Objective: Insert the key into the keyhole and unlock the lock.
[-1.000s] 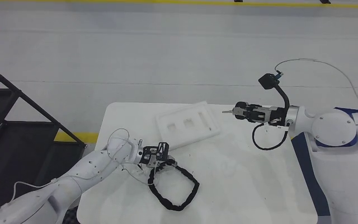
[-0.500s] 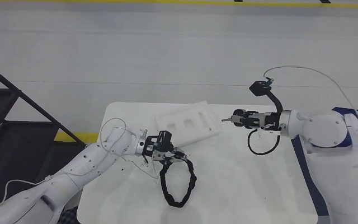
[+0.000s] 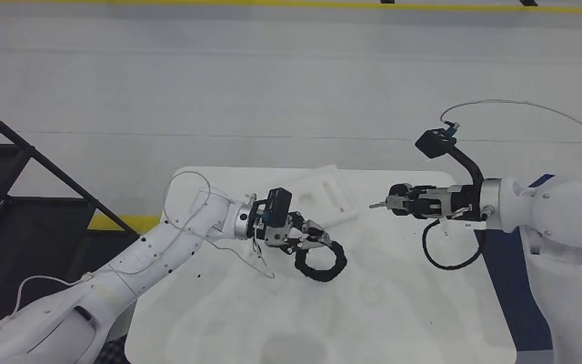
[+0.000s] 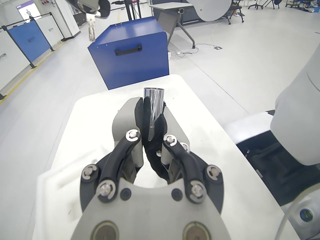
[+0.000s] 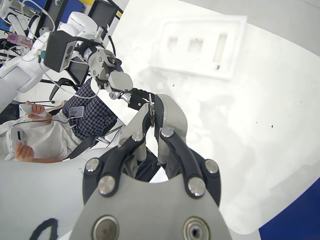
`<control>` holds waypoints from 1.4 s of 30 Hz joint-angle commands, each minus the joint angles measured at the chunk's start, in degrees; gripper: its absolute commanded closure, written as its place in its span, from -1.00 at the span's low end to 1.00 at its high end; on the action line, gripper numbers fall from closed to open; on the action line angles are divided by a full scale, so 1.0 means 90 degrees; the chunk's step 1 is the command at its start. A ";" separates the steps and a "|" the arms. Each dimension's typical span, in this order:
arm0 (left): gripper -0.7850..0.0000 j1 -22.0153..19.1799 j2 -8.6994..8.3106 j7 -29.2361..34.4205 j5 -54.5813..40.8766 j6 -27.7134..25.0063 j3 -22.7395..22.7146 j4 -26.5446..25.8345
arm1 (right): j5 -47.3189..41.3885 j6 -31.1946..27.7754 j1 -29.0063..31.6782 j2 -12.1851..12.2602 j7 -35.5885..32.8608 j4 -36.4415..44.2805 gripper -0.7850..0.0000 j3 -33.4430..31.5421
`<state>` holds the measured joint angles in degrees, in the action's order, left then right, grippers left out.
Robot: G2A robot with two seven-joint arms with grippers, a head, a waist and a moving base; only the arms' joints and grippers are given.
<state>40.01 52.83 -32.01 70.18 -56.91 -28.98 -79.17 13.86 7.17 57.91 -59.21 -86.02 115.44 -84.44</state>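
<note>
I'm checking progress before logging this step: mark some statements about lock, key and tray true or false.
1. The left gripper is shut on the lock. True.
2. The key sits in the keyhole. False: the right gripper holds it apart from the lock.
3. The right gripper is shut on the key. True.
4. The lock's cable lies in the foam tray. False: it curls at the left gripper, off the tray.

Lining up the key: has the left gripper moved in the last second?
Yes. In the top view the left gripper has carried the lock along the foam tray's near edge, toward the right gripper.
</note>
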 commanded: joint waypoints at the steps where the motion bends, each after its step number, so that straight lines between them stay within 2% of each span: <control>1: 1.00 -0.0102 0.0119 0.0098 -0.0115 0.0104 0.0036 0.0028 | -0.0105 0.0012 0.0020 0.0015 0.0040 0.0048 1.00 -0.0035; 7: 1.00 -0.0446 0.0549 0.0150 -0.0289 0.0320 0.0230 0.0295 | -0.0201 0.0050 0.0031 0.0074 0.0067 0.0186 1.00 -0.0031; 17: 1.00 -0.0907 0.1272 -0.0066 -0.0140 0.0563 0.0581 0.1158 | -0.0158 0.0183 0.0045 0.0138 0.0177 0.0247 1.00 -0.0069; 35: 1.00 -0.0907 0.1272 -0.0066 -0.0140 0.0563 0.0581 0.1158 | -0.0169 0.0125 0.0119 0.0140 0.0317 0.0255 1.00 -0.0034; 36: 1.00 -0.0879 0.1272 -0.0047 -0.0160 0.0605 0.0574 0.1162 | -0.0158 0.0114 0.0133 0.0149 0.0343 0.0278 1.00 -0.0031; 38: 1.00 -0.0690 0.1276 0.0133 -0.0350 0.1050 0.0458 0.1181 | -0.0219 0.0234 0.0103 0.0171 0.0270 0.0344 1.00 -0.0064; 42: 1.00 -0.0490 0.1329 0.0452 -0.0677 0.1429 0.0306 0.1095 | -0.0203 0.0792 0.0035 0.0227 -0.0023 0.0553 1.00 -0.0108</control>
<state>35.37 64.64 -28.14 64.64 -44.32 -26.00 -69.11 11.73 12.79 58.31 -57.29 -85.46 119.99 -85.43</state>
